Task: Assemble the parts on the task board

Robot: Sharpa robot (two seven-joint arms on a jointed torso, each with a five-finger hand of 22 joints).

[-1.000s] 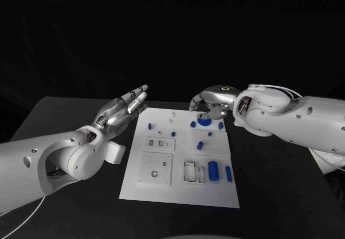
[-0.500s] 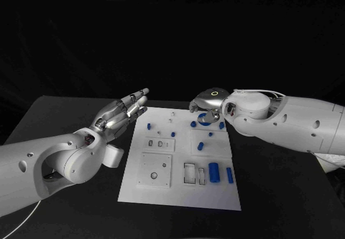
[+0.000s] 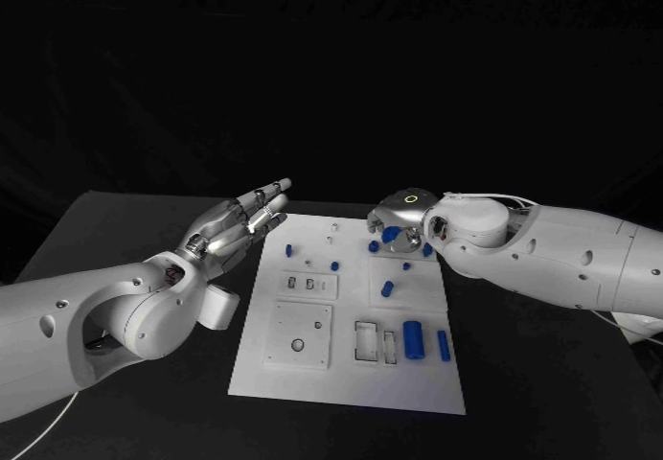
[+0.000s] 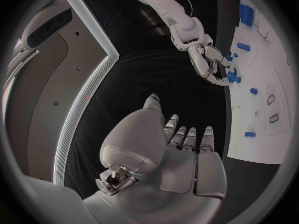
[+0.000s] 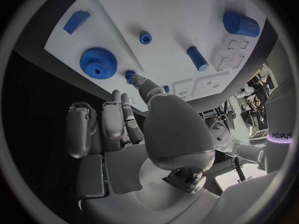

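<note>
**Board mostly unassembled, right hand up at the gear**

Biggest thing first: one white task board (image 3: 297, 379) in the middle of the black table (image 3: 125, 230). The left hand (image 3: 238, 225) hangs just left of the board's far edge, fingers straight and apart, holding nothing. The right hand (image 3: 397, 222) hovers over the far right corner with fingers loosely curled near the blue gear (image 5: 98, 61), and I can't tell if it's touching it or gripping anything.

Progress looks early to me. One fat blue cylinder (image 3: 412, 339) and one thin bar (image 3: 443, 345) lie loose near the front. I count roughly five small blue pegs (image 3: 388, 287) scattered farther back, some maybe already seated.
</note>
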